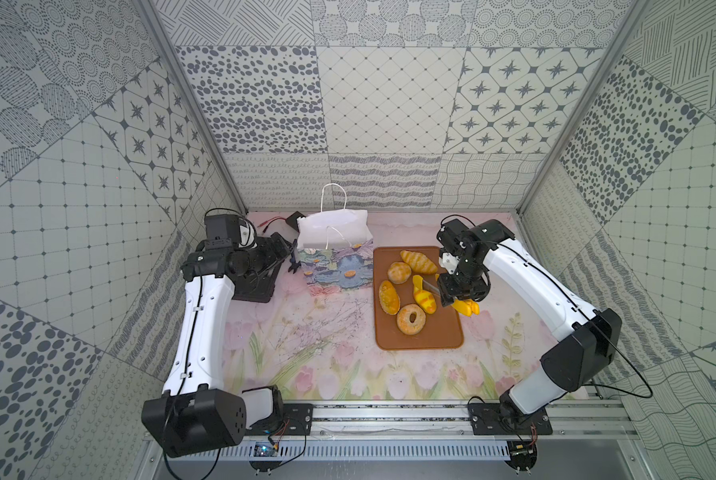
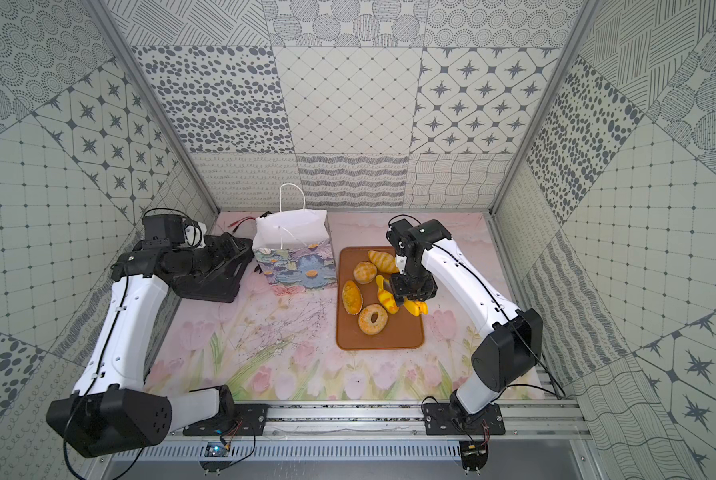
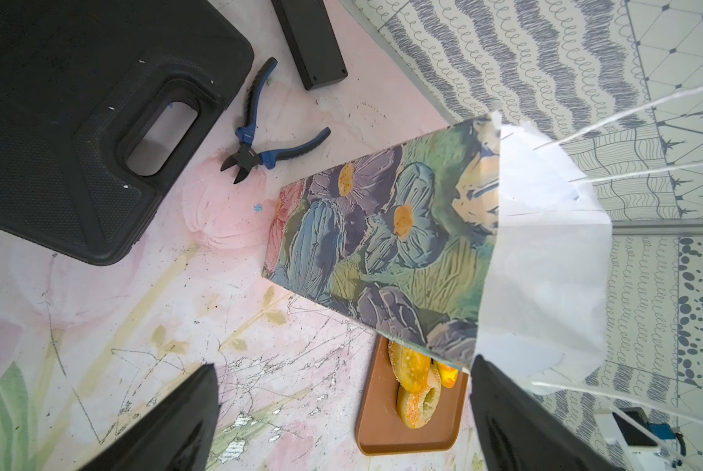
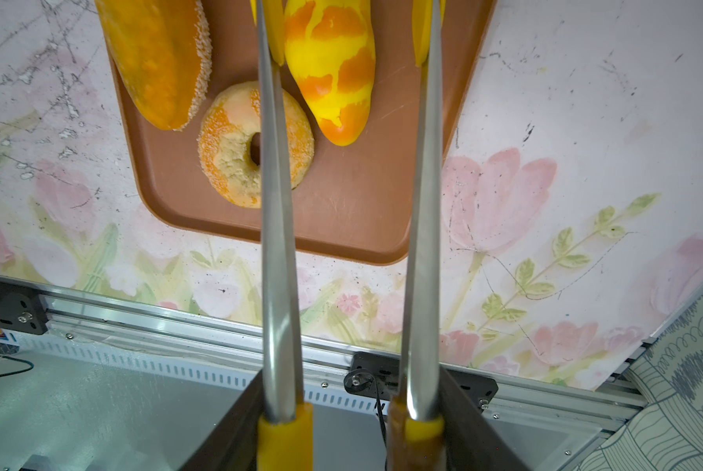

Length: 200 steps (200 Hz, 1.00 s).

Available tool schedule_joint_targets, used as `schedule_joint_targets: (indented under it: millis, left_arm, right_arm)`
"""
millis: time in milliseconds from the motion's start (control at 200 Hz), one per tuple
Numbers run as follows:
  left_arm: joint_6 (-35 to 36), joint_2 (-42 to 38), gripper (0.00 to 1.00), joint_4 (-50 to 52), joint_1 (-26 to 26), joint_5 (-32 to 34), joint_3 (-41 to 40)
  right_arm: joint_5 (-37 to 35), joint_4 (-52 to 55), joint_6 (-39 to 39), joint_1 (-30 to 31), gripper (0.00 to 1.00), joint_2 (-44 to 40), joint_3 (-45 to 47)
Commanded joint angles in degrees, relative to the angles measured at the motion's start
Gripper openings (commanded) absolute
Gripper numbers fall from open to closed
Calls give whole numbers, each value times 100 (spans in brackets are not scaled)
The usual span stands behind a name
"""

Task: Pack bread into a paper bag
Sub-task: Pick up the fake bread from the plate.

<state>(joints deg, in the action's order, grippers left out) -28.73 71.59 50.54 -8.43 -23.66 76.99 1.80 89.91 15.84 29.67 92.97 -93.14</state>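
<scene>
Right pincer (image 1: 452, 293) is clenching the tongs (image 4: 276, 244), straddling a striped loaf (image 1: 424, 300), left pincer (image 3: 341, 367) is hanging released just left of the paper bag (image 1: 335, 266), and all five pieces of bread (image 1: 398, 272) are lying on the tray (image 1: 439, 336), nothing bagged.

Paper bag (image 1: 333, 266): white paper with blue-purple flowers and orange centres on the front. It stands upright on the worktop (image 1: 327, 332) with its mouth open, one cord handle raised and the other drooping across the opening.
Bag position: just beside the far corner of the brown tray (image 1: 420, 343).
Bread: five golden-brown pieces, all on the tray.
Far striped loaf (image 1: 418, 261): lies slantwise at the tray's far end.
Round bun (image 1: 398, 272): just beside that loaf.
Oval bun (image 1: 388, 296): lies along the tray edge on the bag's side.
Bagel (image 1: 411, 319): lies flat with its hole up, nearest the front.
Second striped loaf (image 1: 425, 300): lies between the two arms of the tongs (image 4: 276, 244).
</scene>
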Motion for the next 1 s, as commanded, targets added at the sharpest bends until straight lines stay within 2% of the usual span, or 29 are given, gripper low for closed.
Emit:
schedule_joint_targets:
  millis: [0,305,745,871,996]
  left_arm:
    - [179,-67,99,198,-59,-27,6]
    - [200,-31,99,202,-71,-62,74]
    - [167,24,99,235,-80,-24,202]
    - [170,29,99,174,-80,-144,200]
    - [167,47,99,93,-80,-303,199]
  right_arm:
    - [-179,-114,-148,71,60,98,-68]
    - [-408,-318,-212,104,60,200,193]
    - [-154,-429,-180,267,60,318,490]
    - [-280,-377,-189,267,56,327,564]
    - [-297,-417,-186,267,47,329,774]
